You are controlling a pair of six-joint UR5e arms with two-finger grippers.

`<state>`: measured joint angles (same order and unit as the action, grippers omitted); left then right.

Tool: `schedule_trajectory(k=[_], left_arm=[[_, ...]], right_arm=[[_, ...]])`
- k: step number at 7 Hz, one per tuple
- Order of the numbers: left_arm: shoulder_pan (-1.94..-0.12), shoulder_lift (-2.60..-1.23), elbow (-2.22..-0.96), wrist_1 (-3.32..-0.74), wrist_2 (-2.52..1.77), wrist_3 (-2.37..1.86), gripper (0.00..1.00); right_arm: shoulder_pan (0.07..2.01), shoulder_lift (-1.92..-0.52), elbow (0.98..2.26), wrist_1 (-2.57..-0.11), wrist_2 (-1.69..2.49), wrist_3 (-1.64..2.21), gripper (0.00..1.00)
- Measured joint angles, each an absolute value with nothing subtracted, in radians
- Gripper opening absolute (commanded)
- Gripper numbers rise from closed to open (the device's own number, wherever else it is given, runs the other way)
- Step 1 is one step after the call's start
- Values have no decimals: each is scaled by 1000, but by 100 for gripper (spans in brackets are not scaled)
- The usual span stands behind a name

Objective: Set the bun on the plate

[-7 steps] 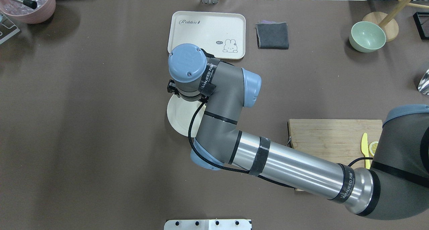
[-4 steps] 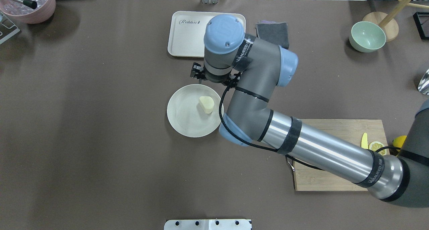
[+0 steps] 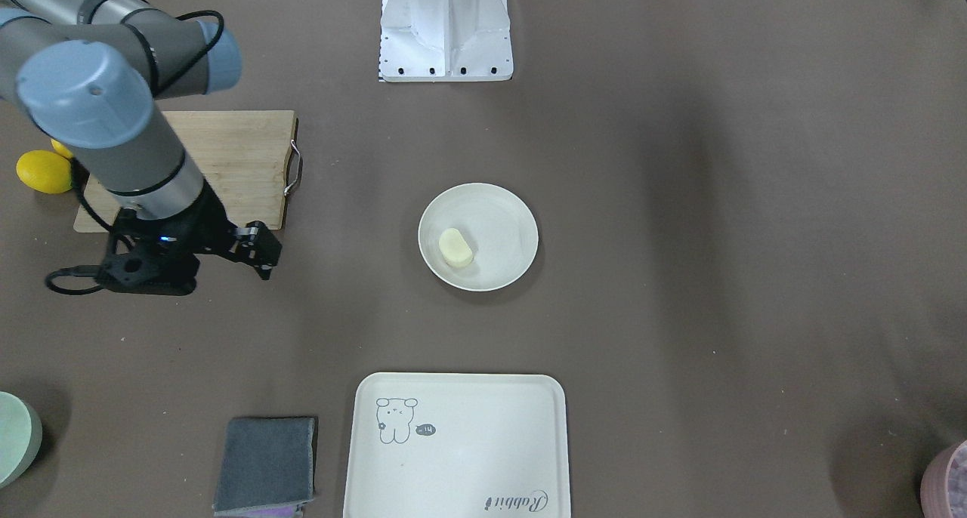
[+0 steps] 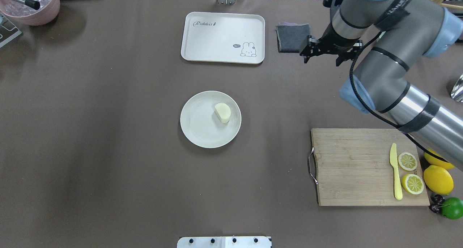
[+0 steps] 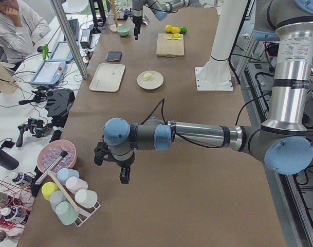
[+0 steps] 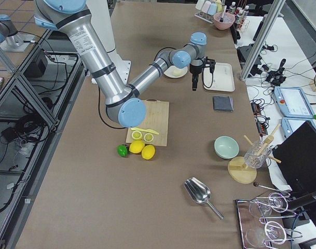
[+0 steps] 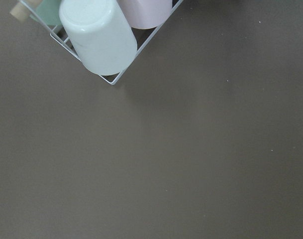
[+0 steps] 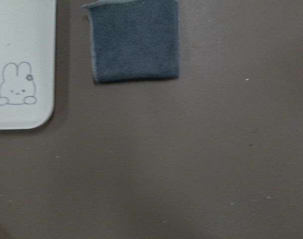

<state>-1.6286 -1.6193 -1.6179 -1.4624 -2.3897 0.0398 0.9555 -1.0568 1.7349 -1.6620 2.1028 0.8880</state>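
The bun (image 4: 222,112) is sitting on the plate (image 4: 197,132), well away from the right jaws, which are hanging released and empty near the folded cloth (image 4: 293,38). I cannot tell whether the left jaws are open.

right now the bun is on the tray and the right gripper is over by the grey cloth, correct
Not quite: the bun lies on the plate, not the tray, as the overhead view shows. The right gripper is indeed near the grey cloth.
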Motion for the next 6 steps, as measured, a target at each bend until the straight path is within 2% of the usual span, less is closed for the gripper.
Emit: schedule_trajectory(k=[3,6], left_arm=[[-1628,-1618,-1628,-1461,-2393,41,98],[-1628,-1618,-1629,-1463,-2393,41,98]], right_arm=[[1167,-1376,1886,-1717,2153,523,100],[1417,-1631,1914,-1724,2280,148,100]])
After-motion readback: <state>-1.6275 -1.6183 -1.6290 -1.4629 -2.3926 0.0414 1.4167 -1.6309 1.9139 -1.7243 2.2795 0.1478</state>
